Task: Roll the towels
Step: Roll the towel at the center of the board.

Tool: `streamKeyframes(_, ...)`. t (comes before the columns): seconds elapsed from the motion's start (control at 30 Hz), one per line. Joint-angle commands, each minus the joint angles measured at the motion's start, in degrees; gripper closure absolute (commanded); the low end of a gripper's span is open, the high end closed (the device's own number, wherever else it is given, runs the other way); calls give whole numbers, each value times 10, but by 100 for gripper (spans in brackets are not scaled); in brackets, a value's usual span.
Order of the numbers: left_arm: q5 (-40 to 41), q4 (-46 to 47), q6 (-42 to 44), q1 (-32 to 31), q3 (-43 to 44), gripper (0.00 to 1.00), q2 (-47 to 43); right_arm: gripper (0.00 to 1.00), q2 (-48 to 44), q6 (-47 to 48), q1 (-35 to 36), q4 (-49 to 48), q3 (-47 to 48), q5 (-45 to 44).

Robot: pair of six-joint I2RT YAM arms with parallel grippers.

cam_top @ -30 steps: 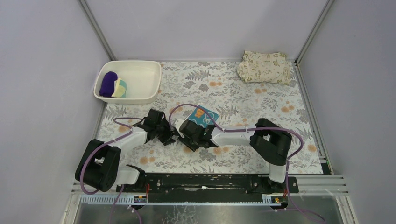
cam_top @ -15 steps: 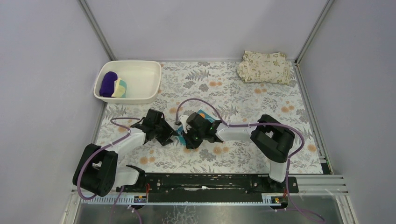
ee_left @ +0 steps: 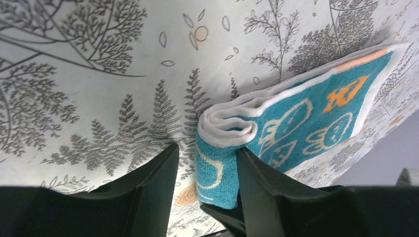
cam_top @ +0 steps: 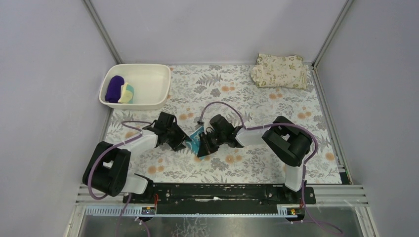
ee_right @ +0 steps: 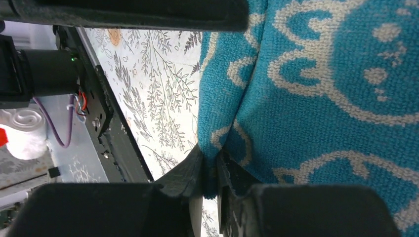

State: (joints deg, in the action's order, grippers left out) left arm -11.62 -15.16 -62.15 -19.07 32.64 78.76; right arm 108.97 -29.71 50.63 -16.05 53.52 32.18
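Clamped tight, the right pincer [ee_right: 210,160] has its two fingers pressed together on a lower edge of the teal towel [ee_right: 321,98], the terry pinched between the dark tips. On the other side the left pincer [ee_left: 206,148] stands apart. The towel's folded end sits in the gap, touching one finger, while a strip of printed cover shows between it and the other. From above, both arms reach toward the middle of the bench [cam_top: 257,108] and the pincers meet nose to nose over the towel. Only a small teal patch shows between them (the rest is hidden under the wrists). The towel is doubled over, with white layered edges stacked at the fold and white swirls and an orange mark on its face. Well away at the far left corner, a white tub [cam_top: 158,79] holds the purple towel [cam_top: 114,88] and the pale yellow towel [cam_top: 127,93] side by side. At the far right corner lies a beige leaf-printed cloth [cam_top: 279,70], folded.
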Motion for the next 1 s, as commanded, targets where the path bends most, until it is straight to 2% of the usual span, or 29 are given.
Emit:
streamKeyframes(0.0,33,8,20,-4,0,54,34,78,-3,-48,-1,2,-10,-18)
streamKeyframes(0.13,38,2,20,-12,-3,55,45,61,-74,-13,1,94,-6,-126)
streamKeyframes(0.23,41,3,19,-19,-6,56,55,53,-121,21,15,148,15,-200)
streamKeyframes(0.43,49,-5,23,-31,5,57,68,51,-163,78,81,225,65,-342)
streamKeyframes(0.7,58,-11,22,-39,12,58,75,52,-132,110,116,201,91,-301)
streamKeyframes(0.97,61,-13,21,-39,11,58,79,52,-74,129,115,201,100,-320)
